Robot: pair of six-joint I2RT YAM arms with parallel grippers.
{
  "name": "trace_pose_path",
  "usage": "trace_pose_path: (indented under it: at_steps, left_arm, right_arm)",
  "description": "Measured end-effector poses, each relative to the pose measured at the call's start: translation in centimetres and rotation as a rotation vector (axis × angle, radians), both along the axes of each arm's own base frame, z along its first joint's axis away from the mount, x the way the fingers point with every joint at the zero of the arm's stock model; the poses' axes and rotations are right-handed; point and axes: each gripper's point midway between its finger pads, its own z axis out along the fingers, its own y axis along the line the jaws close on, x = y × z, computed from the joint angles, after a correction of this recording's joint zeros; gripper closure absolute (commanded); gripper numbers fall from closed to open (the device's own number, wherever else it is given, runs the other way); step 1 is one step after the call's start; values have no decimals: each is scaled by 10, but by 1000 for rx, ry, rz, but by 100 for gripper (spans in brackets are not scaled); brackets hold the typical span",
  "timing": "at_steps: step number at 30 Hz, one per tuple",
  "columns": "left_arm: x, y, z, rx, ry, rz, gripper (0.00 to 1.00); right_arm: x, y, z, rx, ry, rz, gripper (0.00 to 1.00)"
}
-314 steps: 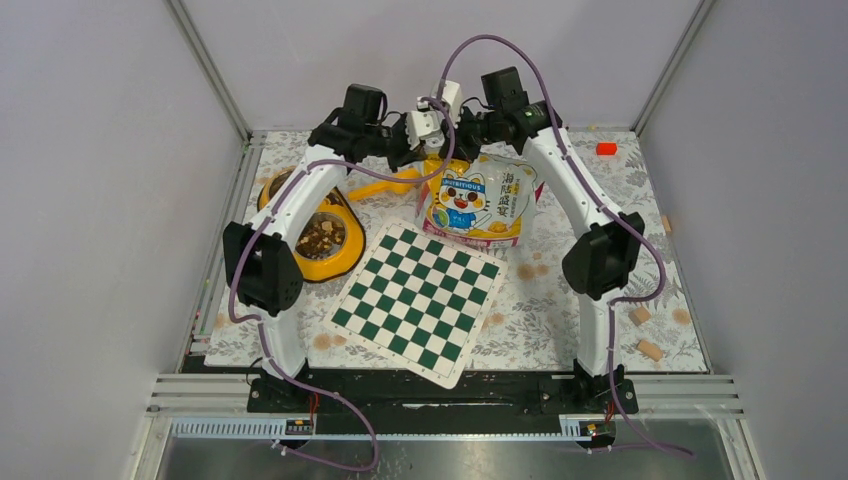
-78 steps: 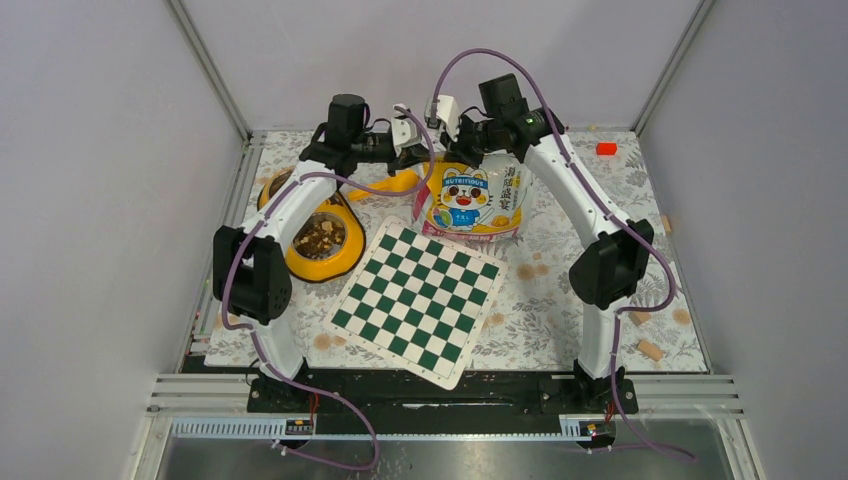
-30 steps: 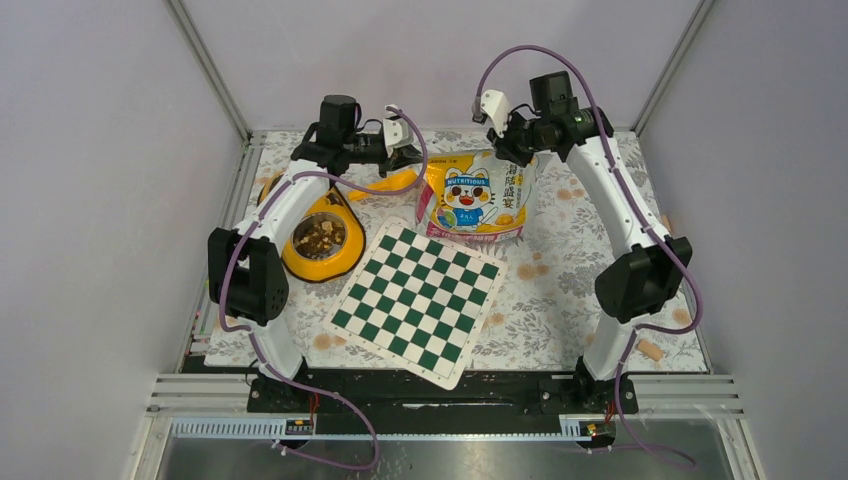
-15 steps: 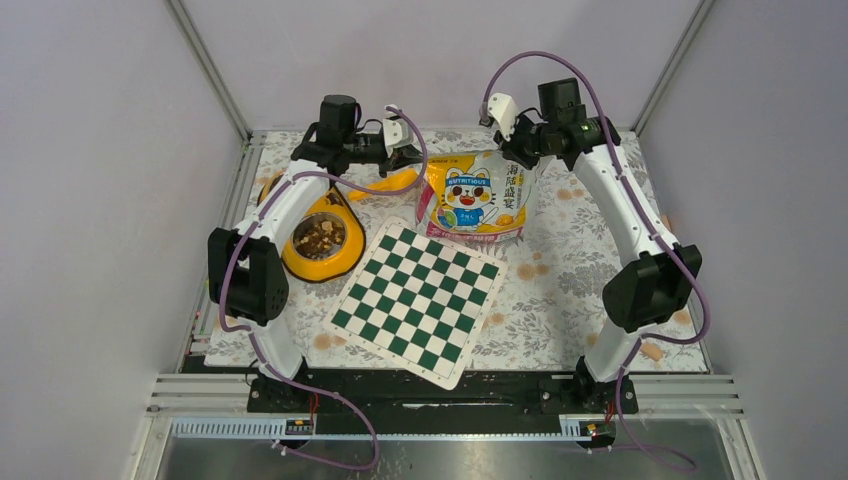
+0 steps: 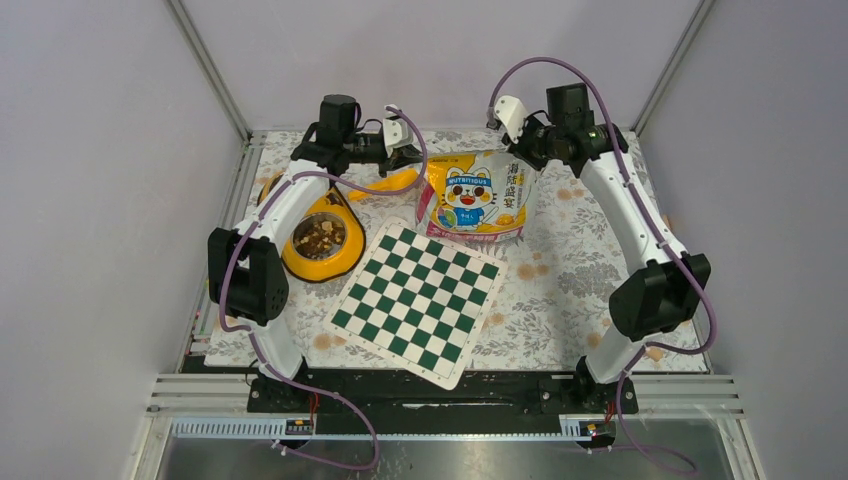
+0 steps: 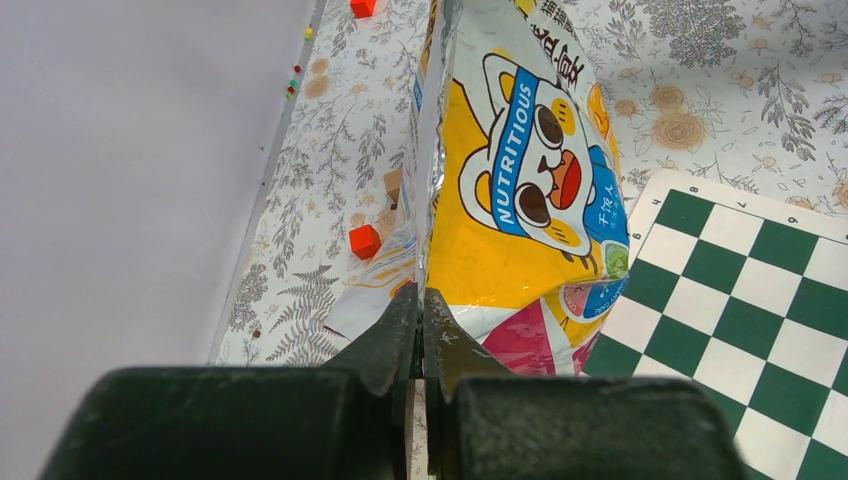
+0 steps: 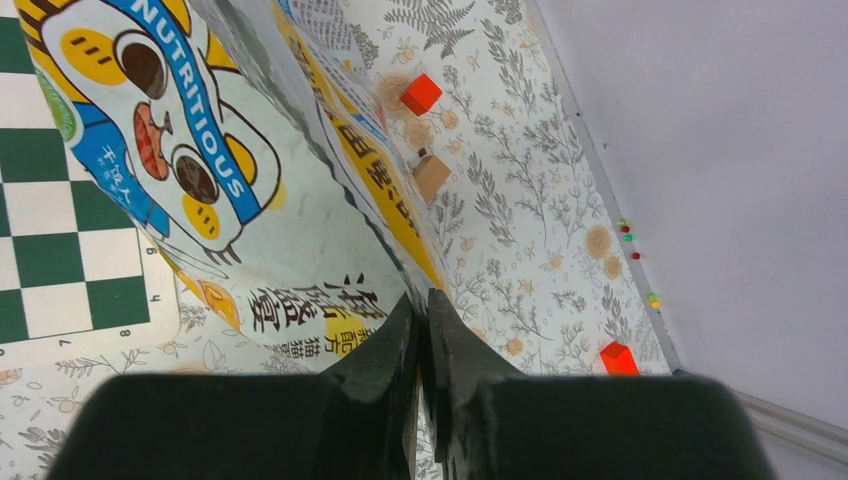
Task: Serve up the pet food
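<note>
Your left jaws and right jaws each pinch a far corner of the bag [image 5: 478, 195]. It's soft, slippery foil, probably with loose pet food shifting inside, so grip the seams.

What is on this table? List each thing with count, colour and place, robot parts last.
pet food bag: one, yellow and white, standing back centre
pet food: one heap, brown, inside the bowl
bowl: one, yellow, left side
yellow item: one, between bowl and bag, partly hidden
chessboard: one, green and white, front centre
red cubes: two, red, along the back edge
wooden blocks: three, tan, one beside a cube, two at the right front
left gripper: one, black, shut on the bag's edge
right gripper: one, black, shut on its other edge
</note>
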Motion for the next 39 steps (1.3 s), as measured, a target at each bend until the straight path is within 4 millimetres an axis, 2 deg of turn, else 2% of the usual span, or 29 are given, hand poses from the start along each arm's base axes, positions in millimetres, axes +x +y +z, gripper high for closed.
trace_pose_path:
  at_steps: [13, 22, 24, 27, 30, 31, 35, 39]
  left_arm:
    - [1, 3, -1, 3, 6, 8, 100]
    - [-1, 3, -1, -3, 20, 1, 100]
    - [-2, 4, -2, -7, 39, 5, 100]
    - [1, 13, -4, -11, 77, 32, 100]
    - [3, 18, -4, -16, 95, 51, 100]
    - [3, 19, -4, -17, 100, 55, 98]
    - [4, 19, -3, -24, 125, 70, 61]
    - [9, 17, 5, -52, 135, 97, 45]
  right_arm:
    - [1, -44, 4, -54, -45, -114, 89]
    - [-2, -62, 4, -70, -54, -157, 86]
    - [-3, -72, 4, -94, -55, -186, 81]
    - [-4, -117, 2, -164, -42, -301, 69]
    - [-10, -145, -3, -188, -7, -370, 53]
    - [-12, -146, -4, -190, -1, -375, 49]
    - [-14, -140, -3, -187, -2, -363, 37]
    - [-16, -132, 0, -170, -9, -349, 30]
